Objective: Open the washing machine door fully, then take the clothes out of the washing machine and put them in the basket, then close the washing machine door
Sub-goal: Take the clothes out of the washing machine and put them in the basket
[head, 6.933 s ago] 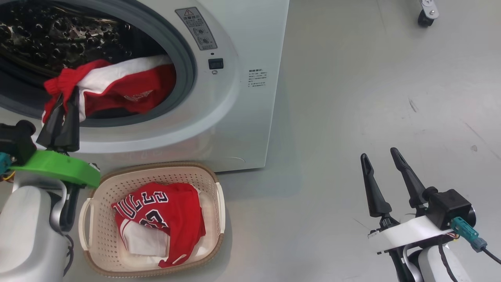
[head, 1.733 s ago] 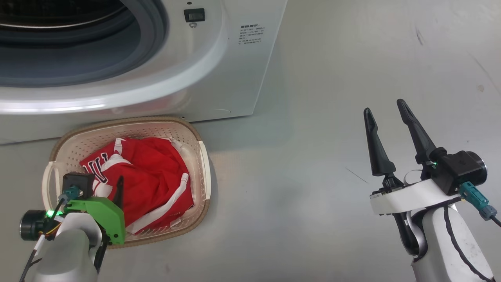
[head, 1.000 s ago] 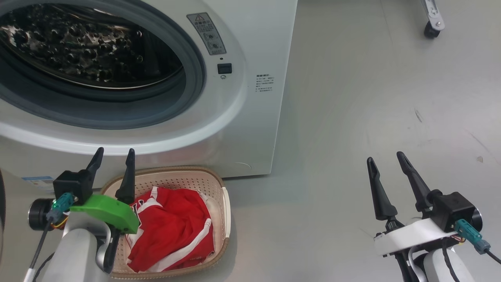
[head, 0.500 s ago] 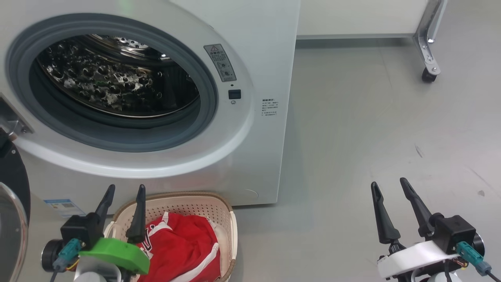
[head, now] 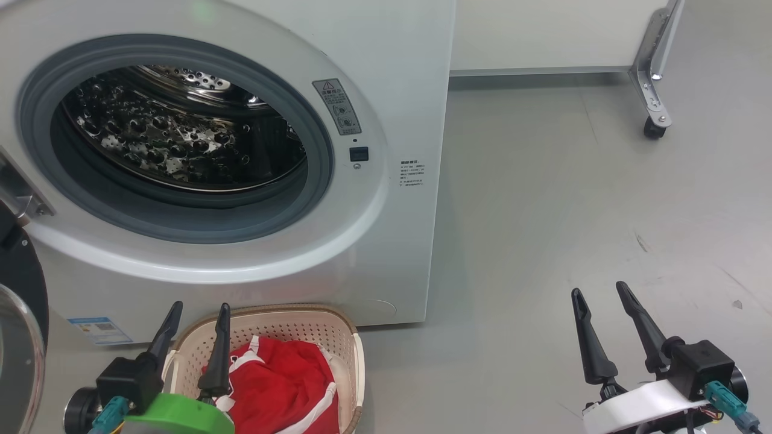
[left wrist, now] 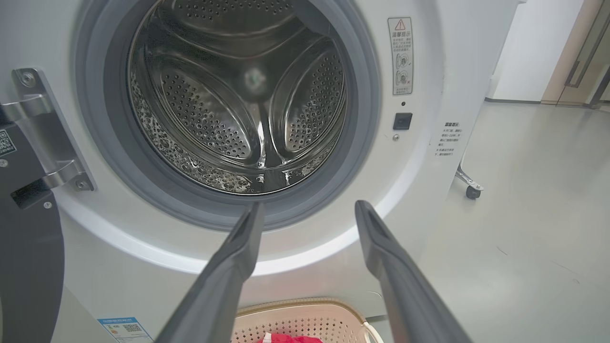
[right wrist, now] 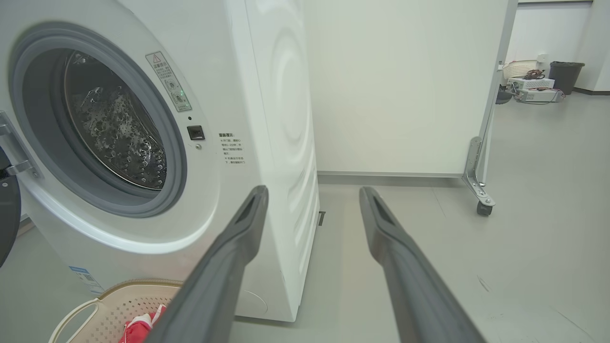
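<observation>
The white washing machine [head: 386, 90] stands with its mouth uncovered, and the steel drum [left wrist: 228, 105] shows bare perforated metal. The washing machine door [head: 18, 337], black-rimmed with a glass bowl, hangs swung out at the far left. On the floor under the mouth sits the cream basket [head: 283, 319], holding the red clothes [head: 283, 386]. My left gripper [head: 200, 305] hovers open over the basket's left side, fingers pointing at the drum, nothing between them. My right gripper [head: 599, 289] is open over bare floor to the right of the machine.
A white panel on a metal leg with a caster wheel [head: 650, 128] stands behind the machine at the right. Grey floor [head: 573, 211] stretches to the right of the machine. Bins [right wrist: 564, 76] sit far off across the room.
The red garment my left gripper held at the drum mouth now lies in the basket, and the gripper is open. The head camera has tilted up, bringing the whole drum and the door into view.
</observation>
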Motion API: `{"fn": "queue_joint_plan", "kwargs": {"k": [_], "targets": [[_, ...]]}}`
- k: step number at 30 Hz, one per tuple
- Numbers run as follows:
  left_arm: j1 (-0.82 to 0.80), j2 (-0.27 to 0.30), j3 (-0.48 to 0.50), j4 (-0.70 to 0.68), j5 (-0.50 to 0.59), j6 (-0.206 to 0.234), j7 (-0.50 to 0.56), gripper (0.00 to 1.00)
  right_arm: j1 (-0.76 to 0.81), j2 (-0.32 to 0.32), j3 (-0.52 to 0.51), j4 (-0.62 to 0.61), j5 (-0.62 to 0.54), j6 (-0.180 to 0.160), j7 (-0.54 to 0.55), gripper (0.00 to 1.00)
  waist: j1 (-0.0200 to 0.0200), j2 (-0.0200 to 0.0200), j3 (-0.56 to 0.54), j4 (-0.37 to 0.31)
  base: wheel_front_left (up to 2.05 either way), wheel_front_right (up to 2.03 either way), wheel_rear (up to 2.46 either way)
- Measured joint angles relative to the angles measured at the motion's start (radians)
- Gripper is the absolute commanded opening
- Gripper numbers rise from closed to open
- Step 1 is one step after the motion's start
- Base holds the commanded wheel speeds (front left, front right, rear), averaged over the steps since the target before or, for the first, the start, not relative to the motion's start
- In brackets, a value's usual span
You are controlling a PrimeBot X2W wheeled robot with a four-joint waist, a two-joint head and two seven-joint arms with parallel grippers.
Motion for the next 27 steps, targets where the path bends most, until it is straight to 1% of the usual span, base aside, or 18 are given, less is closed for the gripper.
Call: {"fn": "queue_joint_plan", "kwargs": {"k": [9,19,24,27], "targets": [[0.021,-0.005,0.026,-0.043,0.009,0.0,0.0,1.0,0.003,-0.004,0.003,-0.021,0.0,0.0,0.0,1.0,0.0,0.0,0.016,-0.001,0.0,0.0,0.0],[0.022,-0.011,0.028,-0.081,0.013,0.0,0.0,1.0,0.002,-0.004,0.005,-0.026,0.0,0.0,0.0,1.0,0.0,0.0,0.037,0.001,0.0,0.0,0.0],[0.023,-0.012,0.025,-0.092,0.027,0.0,0.0,1.0,0.002,-0.004,0.005,-0.029,0.0,0.0,0.0,1.0,0.0,0.0,0.043,0.002,0.0,0.0,0.0],[0.026,-0.014,0.001,-0.099,0.026,-0.001,0.0,1.0,0.001,-0.004,0.006,-0.029,0.0,0.0,0.0,1.0,0.0,0.0,0.046,0.002,0.0,0.0,0.0]]}}
